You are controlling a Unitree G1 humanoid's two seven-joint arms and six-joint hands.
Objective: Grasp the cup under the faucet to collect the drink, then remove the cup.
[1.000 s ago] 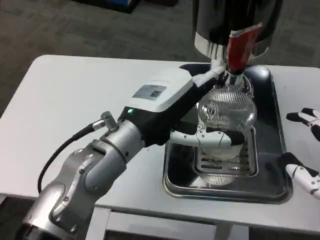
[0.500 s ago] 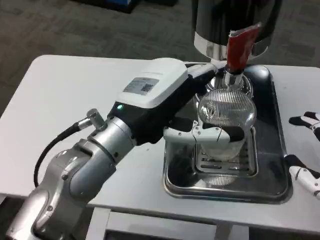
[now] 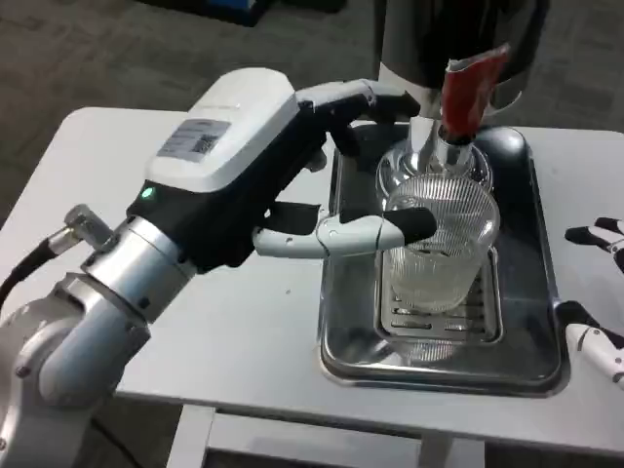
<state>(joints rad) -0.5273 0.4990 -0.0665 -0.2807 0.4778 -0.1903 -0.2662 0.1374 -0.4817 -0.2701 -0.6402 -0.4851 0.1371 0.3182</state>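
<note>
A clear ribbed cup (image 3: 444, 263) stands upright on the drip grate (image 3: 439, 320) of a steel tray (image 3: 541, 363), right under the faucet (image 3: 450, 148) with its red handle (image 3: 468, 86). My left hand (image 3: 249, 166) hovers to the left of the cup with its fingers spread. One long finger (image 3: 341, 234) stretches across to the cup's left rim, and its black tip lies in front of the glass. Another finger (image 3: 356, 97) reaches toward the dispenser's base, above the cup. At the right edge my right hand (image 3: 593, 341) rests with fingers apart, holding nothing.
The dark drink dispenser (image 3: 429, 34) stands at the back of the tray. The white table (image 3: 146, 175) stretches to the left, under my left forearm (image 3: 97, 312). The table's front edge runs just below the tray.
My left hand drew back to the left and up. The cup stayed on the grate. The right hand barely moved.
</note>
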